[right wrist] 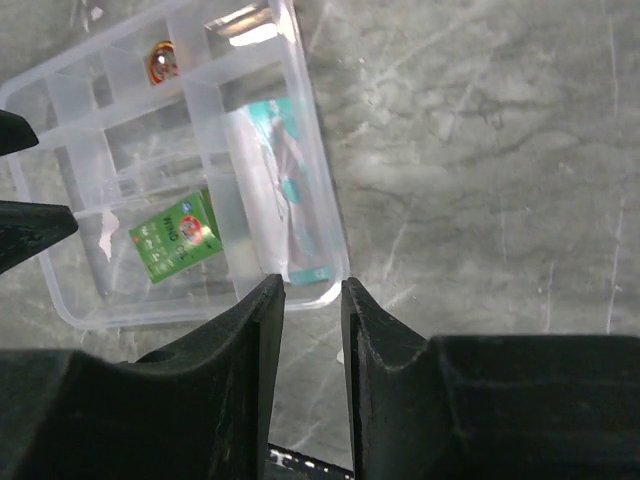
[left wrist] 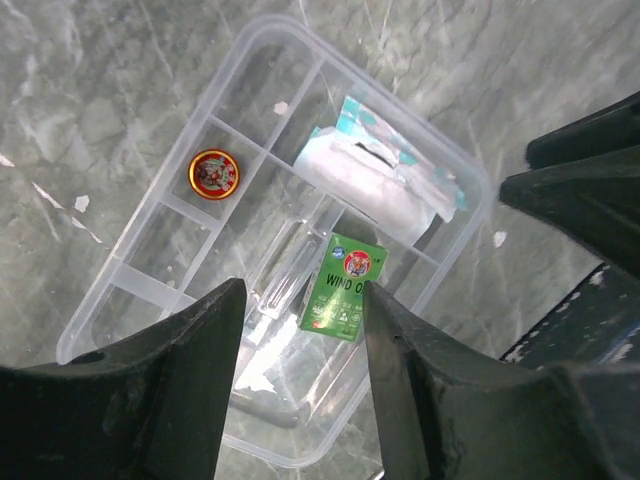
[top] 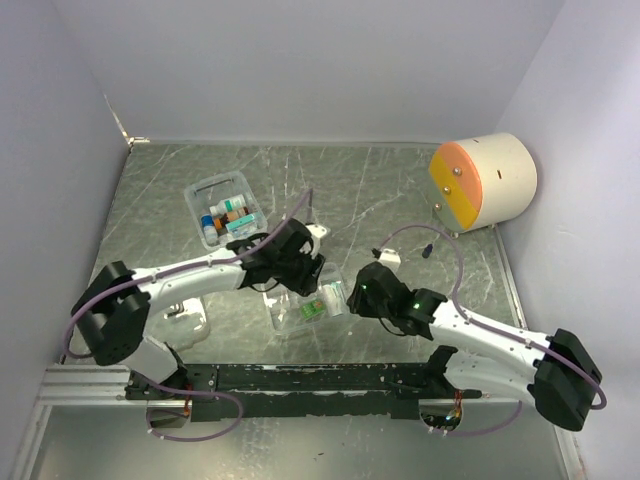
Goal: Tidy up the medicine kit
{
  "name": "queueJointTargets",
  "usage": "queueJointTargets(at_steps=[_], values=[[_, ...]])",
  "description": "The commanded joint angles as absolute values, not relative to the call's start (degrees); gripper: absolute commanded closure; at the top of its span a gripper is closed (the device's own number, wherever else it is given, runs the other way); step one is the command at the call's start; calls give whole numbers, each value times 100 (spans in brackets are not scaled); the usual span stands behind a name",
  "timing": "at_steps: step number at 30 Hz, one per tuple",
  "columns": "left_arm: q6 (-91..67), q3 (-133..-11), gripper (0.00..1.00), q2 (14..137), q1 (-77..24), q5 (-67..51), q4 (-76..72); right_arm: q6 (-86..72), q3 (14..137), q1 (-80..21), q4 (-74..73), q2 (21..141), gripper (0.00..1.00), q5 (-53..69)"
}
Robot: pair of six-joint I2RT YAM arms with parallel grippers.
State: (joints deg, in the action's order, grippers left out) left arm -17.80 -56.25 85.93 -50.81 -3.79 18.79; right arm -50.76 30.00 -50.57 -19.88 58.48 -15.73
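Black left gripper (left wrist: pixel 300 293) is hovering directly over the clear divided tray (top: pixel 300 314), jaws spread, pinching nothing. The tray is sitting mid-frame in the top view between both arms, long axis running roughly left-right, with the green box (left wrist: pixel 345 285) and teal sachet (left wrist: pixel 375 175) inside. The right gripper (right wrist: pixel 310 284) is sitting just off the tray's corner, jaws slightly parted, empty. The left arm is looking nearer.
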Motion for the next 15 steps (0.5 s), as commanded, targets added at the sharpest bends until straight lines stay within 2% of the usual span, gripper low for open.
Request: queueJointTargets(at_steps=[1, 6, 10, 15], values=[[-1063, -6017, 42, 9047, -5359, -75, 2452, -5772, 2702, -5028, -2040, 5474, 70, -1632], [-672, -6088, 50, 9446, -5446, -431, 2510, -6163, 2159, -5028, -1471, 5305, 70, -1372], [-466, -6145, 47, 9701, -5485, -192, 2665, -6289, 2161, -5032, -1457, 5476, 70, -1406], [-424, -6370, 48, 9861, -5493, -75, 2700, -6342, 2130, -5032, -1496, 5320, 70, -1515]])
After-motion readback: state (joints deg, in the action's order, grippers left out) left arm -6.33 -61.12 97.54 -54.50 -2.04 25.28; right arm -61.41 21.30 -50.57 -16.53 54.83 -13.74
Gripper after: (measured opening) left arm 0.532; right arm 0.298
